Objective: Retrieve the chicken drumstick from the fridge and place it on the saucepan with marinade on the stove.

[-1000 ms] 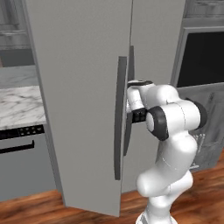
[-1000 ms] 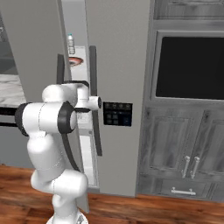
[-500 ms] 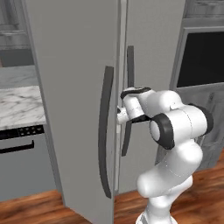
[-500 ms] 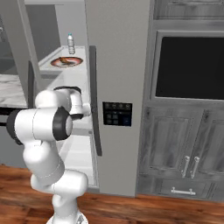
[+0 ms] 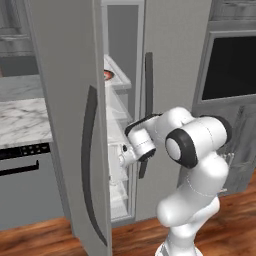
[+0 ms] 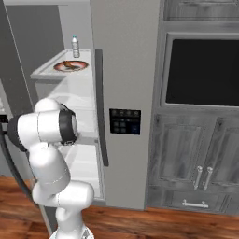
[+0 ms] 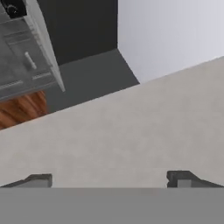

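Observation:
The fridge [image 6: 123, 70] stands with its left door [image 5: 65, 100] swung open. On an upper shelf a plate [image 6: 83, 66] holds the orange-brown chicken drumstick [image 6: 70, 64]; the plate's rim [image 5: 108, 75] peeks past the door edge. My gripper [image 5: 120, 159] reaches into the gap between the open door and the fridge body, well below that shelf. Its fingertips [image 7: 39, 179] stand wide apart with nothing between them, facing a flat pale surface close ahead. The saucepan and the stove are out of view.
A small bottle [image 6: 74, 46] stands behind the plate. A dark wall oven [image 6: 205, 70] with grey cabinet doors [image 6: 186, 163] below sits right of the fridge. A marble counter [image 5: 20, 120] over a grey appliance front [image 5: 25, 190] lies left of the open door.
The fridge's left door has swung much wider open, uncovering the shelves and the plate. My hand has moved further left and down behind the door edge.

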